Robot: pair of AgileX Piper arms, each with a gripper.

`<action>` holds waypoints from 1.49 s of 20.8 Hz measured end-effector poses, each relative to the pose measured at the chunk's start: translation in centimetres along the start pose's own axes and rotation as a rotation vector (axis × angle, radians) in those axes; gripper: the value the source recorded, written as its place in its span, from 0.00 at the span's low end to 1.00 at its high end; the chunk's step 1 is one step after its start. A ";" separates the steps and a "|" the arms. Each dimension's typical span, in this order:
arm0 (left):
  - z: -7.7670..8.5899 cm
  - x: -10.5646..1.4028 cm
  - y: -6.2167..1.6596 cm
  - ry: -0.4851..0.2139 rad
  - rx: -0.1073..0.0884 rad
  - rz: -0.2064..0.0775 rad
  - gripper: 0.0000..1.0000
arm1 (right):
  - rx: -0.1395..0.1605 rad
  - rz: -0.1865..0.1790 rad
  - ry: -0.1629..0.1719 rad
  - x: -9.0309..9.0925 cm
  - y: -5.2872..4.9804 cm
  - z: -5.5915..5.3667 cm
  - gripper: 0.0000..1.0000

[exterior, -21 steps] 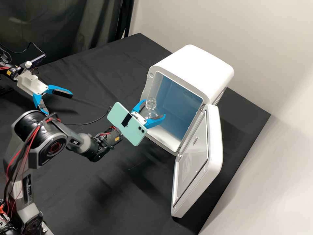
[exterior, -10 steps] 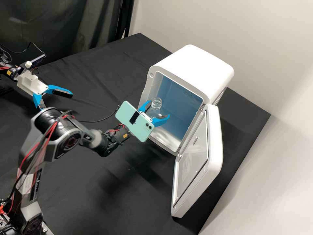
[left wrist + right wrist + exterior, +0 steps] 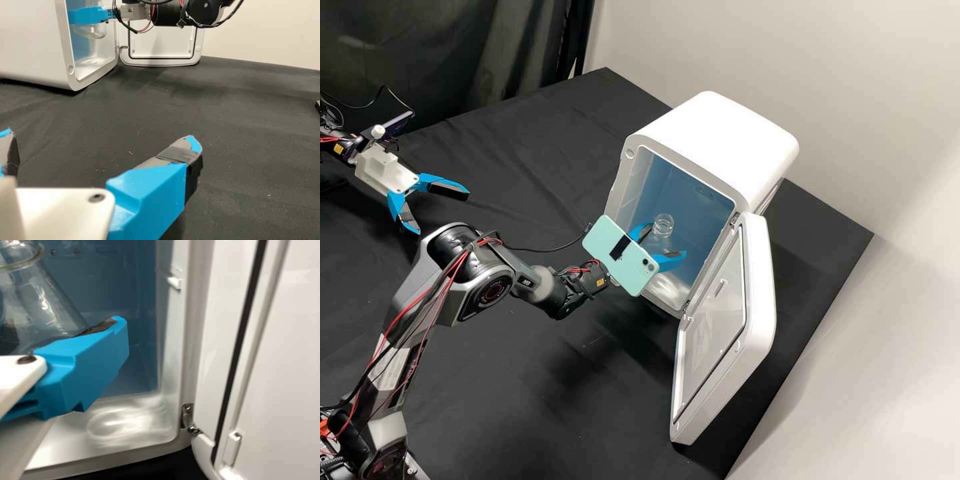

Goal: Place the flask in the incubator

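The flask (image 3: 663, 227) is held by the right jaws, which are closed on its lower body: one blue finger (image 3: 85, 365) presses against the glass where the cone widens, and the other finger lies on the far side of it. The flask stands upright, its long axis vertical, with the neck rising above the jaws and the rounded base hanging below them.

The right arm (image 3: 540, 288) reaches level into the incubator (image 3: 720, 140) through the open front, so the flask is already inside the blue-walled chamber, past the white frame. The door (image 3: 720, 313) hangs wide open to one side, clear of the arm.

What matters now is the gap under the flask. In the left wrist view the flask (image 3: 90, 30) floats above the chamber floor (image 3: 92, 62), not touching it. The right wrist view shows the same, with the pale floor (image 3: 125, 425) lying below the finger. So the coming move is probably deeper into the chamber and down until the base rests on the floor. After that the jaws can let go and back out level through the opening. Letting go this high could tip the flask or knock it.

The left jaws are spread open and empty above the surface (image 3: 520, 153), well apart from the incubator. The right arm is the nearer one by far.
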 end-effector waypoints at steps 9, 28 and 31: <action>-0.1 0.1 -0.06 0.000 -0.004 -0.004 1.00 | -0.019 0.013 -0.004 2.3 0.6 0.1 0.00; -0.2 0.0 -0.03 0.005 -0.005 -0.002 1.00 | 0.001 -0.021 -0.012 7.2 -0.7 -0.5 0.00; -0.2 0.0 0.03 0.009 -0.004 0.001 1.00 | 0.010 -0.019 -0.007 7.8 -1.1 -0.9 0.00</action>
